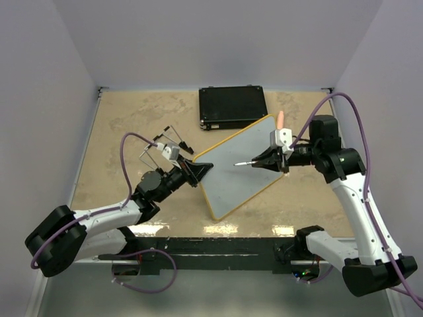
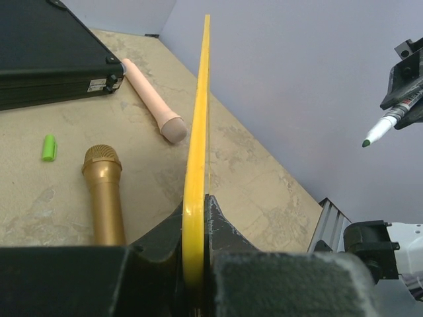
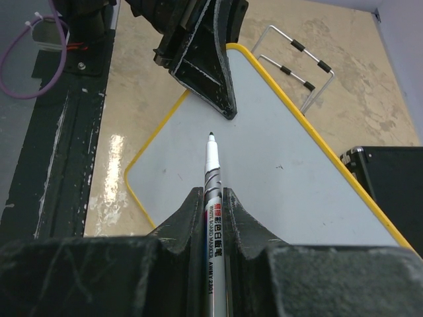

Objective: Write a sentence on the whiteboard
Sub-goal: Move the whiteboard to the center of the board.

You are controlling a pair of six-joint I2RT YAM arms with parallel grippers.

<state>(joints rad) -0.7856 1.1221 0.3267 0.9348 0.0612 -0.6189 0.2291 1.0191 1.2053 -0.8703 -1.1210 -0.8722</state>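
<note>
At the left, the black-and-white left arm (image 1: 106,216) reaches inward over the mottled beige counter (image 1: 119,125). Just beyond its wrist stands a bent silver wire stand with black sleeves (image 3: 298,45). The left jaws are pressed tight on the left corner of the flat rectangular whiteboard with a thin yellow rim (image 1: 238,191), pinching its edge between them. The whiteboard is raised off the counter near the middle, turned cornerwise like a diamond, its white face toward the overhead camera. Whether its near corner touches the counter cannot be told.

Beneath it, seen from the left wrist, lie a small bright green pen cap (image 2: 49,147), a gold handheld microphone (image 2: 104,191) and a pale pink microphone (image 2: 152,99), each apart from the others. Beyond the board, a black rectangular case (image 1: 232,107) lies flat near the far wall.

To the right, the right jaws pinch a white uncapped board marker (image 3: 213,181). Its dark green tip points at the board's face, near it but apart. The white right arm (image 1: 353,205) bends in from the right side.
</note>
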